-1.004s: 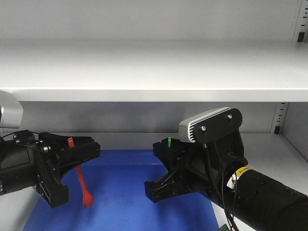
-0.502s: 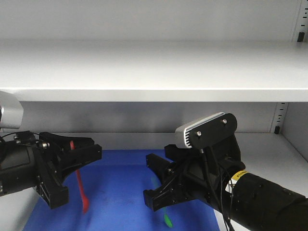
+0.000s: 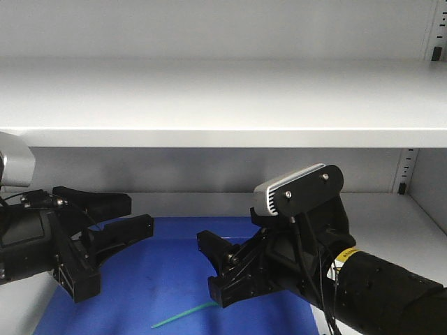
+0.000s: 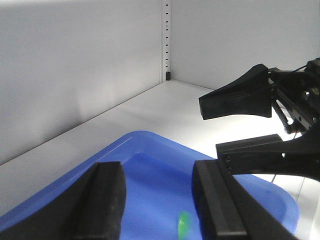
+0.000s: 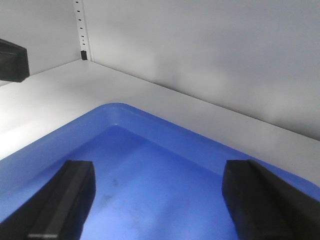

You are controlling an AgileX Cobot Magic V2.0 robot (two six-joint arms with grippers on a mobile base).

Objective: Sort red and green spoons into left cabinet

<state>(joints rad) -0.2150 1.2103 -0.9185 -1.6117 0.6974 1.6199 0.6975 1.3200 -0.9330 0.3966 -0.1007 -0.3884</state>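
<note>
Green spoon (image 3: 183, 315) lies flat on the blue tray (image 3: 167, 265), thin, light, slick plastic, probably best pinched mid-handle; left gripper (image 3: 137, 215) and right gripper (image 3: 211, 265) both splayed wide, empty.

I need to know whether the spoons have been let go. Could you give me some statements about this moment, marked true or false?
1. The bright green plastic spoon lies flat in the blue rounded-corner tray. True.
2. The right gripper is shut on the green spoon. False: its jaws stand open and hold nothing.
3. The left gripper is open. True.
4. The tray sits on top of the upper grey-white metal shelf. False: it lies on the level below that shelf.
</note>
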